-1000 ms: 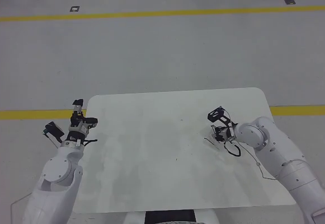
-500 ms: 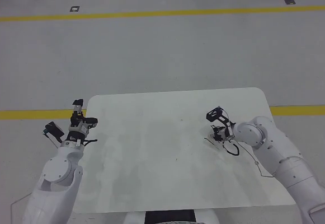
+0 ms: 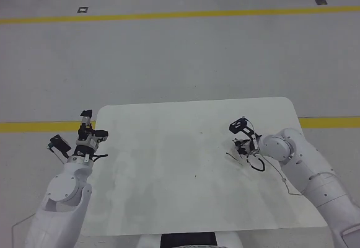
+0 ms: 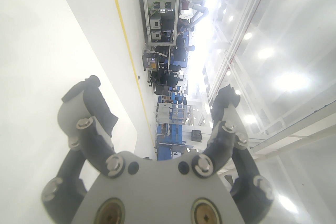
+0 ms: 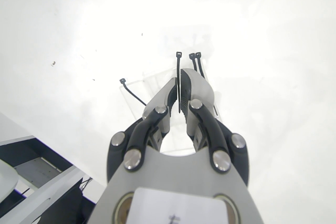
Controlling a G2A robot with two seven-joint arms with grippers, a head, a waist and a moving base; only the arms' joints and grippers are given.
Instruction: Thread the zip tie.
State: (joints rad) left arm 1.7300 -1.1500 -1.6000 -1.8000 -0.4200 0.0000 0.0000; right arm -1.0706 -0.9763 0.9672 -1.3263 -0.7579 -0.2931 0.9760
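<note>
Right tool [image 5: 179, 76] is clamping one zip tie [image 5: 178, 63] between its pads. The head end is poking out past the fingertips and the strap is running back toward the palm, low over the right side of the surface [image 3: 167, 186]. Can't tell whether the tie is touching down. Left tool [image 4: 158, 88] is hanging wide open and empty off the left edge of the surface, well apart from the tie and pointing out at the room. A pair of spare ties [image 5: 196, 63] is lying just beside the held one, and a lone tie [image 5: 132, 93] is lying on the other side, on what looks like a clear plate [image 5: 147, 80]. My read: we're picking up, threading not yet started. For this step I'm suggesting lifting straight up so the strap isn't dragging the neighbouring pair along. The strap looks thin and slick and could be twisting in the pads, so I'm calling for a firm pinch. Next I'd be bringing the left tool across to take the tail, since feeding the head slot needs a free end. The head should be sitting clear of the pads so the slot isn't getting blocked. The ratchet side isn't visible, so I'm checking that before feeding.
</note>
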